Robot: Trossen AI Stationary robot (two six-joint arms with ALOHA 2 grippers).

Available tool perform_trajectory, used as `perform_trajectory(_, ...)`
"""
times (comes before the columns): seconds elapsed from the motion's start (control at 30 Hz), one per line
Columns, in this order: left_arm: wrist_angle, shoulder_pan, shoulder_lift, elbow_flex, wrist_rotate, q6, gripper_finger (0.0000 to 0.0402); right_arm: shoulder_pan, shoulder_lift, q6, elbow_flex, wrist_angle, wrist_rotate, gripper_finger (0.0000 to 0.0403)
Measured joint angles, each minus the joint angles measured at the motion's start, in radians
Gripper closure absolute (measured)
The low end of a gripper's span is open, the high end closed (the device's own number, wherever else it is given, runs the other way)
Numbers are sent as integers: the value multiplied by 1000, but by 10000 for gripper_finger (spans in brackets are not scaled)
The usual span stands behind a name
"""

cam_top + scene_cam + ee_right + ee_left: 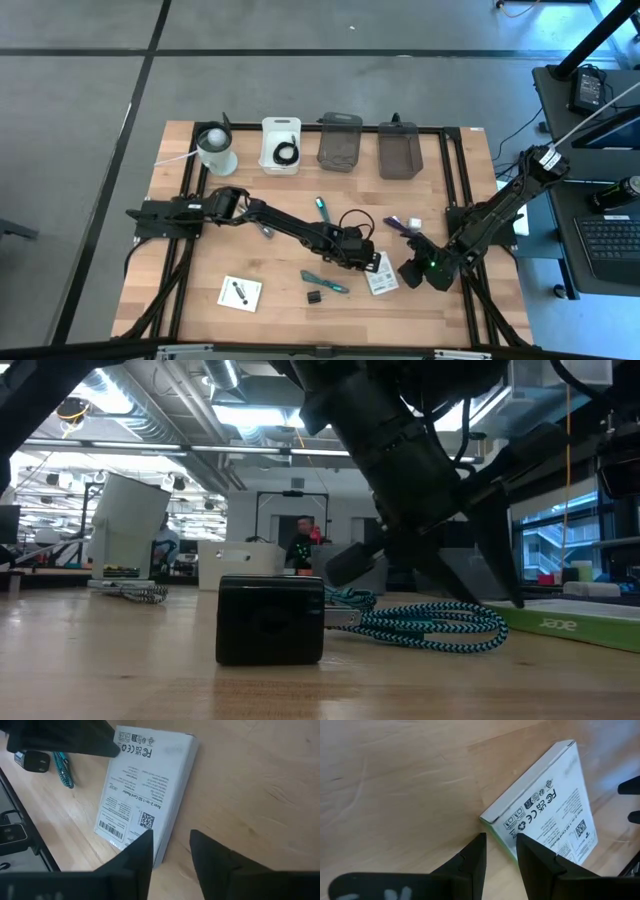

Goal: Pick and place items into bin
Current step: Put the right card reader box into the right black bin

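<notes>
High view is showing my left gripper [372, 257] and right gripper [404, 272], both narrowly parted and empty, flanking the white printed card [381, 277].

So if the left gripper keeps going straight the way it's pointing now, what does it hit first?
Most likely the corner of the white printed box: the left gripper has its open fingers straddling that corner, just above the wooden table. How much height remains is hard to judge.

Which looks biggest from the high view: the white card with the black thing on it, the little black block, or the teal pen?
1. White card
2. Teal pen
3. Black block
</notes>
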Motion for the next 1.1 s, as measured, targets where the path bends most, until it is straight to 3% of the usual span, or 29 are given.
perform_trajectory(0.43, -8, 5, -1, -1, 4, 52, 302, 0, 94, 30, -1, 69, 0, 255)
perform_trajectory(1.1, 52, 7, -18, -3, 8, 69, 302, 0, 63, 21, -1, 72, 0, 255)
